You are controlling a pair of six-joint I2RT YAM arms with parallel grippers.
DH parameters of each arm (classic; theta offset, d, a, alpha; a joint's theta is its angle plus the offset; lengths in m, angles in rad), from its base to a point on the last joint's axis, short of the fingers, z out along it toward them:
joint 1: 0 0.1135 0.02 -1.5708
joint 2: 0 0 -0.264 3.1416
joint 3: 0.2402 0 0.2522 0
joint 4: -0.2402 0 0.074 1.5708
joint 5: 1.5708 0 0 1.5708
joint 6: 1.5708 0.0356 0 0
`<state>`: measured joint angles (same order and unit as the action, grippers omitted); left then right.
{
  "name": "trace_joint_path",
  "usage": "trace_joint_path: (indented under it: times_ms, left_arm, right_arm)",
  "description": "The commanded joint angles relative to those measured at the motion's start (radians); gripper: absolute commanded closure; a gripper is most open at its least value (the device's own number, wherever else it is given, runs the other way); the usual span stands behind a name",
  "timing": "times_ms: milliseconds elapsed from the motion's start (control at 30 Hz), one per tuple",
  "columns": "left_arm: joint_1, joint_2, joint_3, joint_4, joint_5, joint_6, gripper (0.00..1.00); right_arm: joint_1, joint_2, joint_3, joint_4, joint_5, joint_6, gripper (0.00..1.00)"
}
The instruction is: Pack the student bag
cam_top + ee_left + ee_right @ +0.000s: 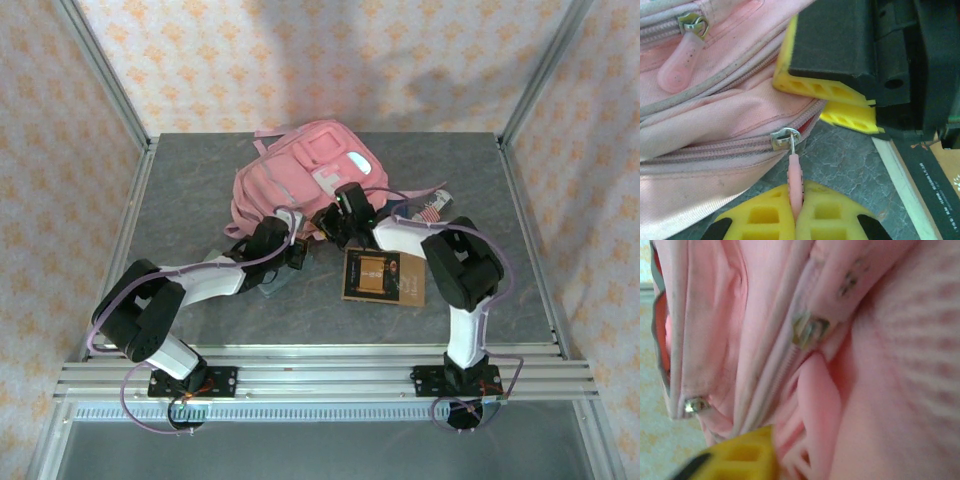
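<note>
Student bag (290, 170) front-up, long axis roughly left-right

On the grey table (190, 190) are laid a pink bag (300, 165), a brown book (383, 277) near it and a flag-printed item (429, 211)

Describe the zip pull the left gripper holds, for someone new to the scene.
Find the pink backpack, then its lowest zip nearest the grey table. The pink pull there is pinched in the left gripper; the pull above hangs free.
</note>
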<state>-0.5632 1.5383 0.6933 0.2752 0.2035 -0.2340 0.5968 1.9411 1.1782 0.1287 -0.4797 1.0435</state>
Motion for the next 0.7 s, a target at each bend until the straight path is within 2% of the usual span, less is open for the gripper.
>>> trace_joint_path:
  times_ms: [0, 200, 467, 667]
  left_arm:
    - [-0.015, 0.008, 0.049, -0.036, -0.014, -0.014, 1.0]
    - [0.028, -0.054, -0.007, -0.06, -0.1, -0.033, 1.0]
    - [0.182, -0.185, -0.113, -0.116, -0.194, -0.088, 1.0]
    - [0.203, -0.246, -0.107, -0.157, -0.164, -0.112, 1.0]
  right_arm:
    - [0.001, 0.031, 0.046, 0.035, 0.038, 0.007, 0.98]
    - [-0.041, -0.045, -0.038, 0.083, 0.073, 0.013, 1.0]
    - [-0.119, -0.144, -0.132, 0.125, 0.08, 0.01, 1.0]
    - [-0.121, -0.106, -0.068, 0.153, -0.008, 0.003, 1.0]
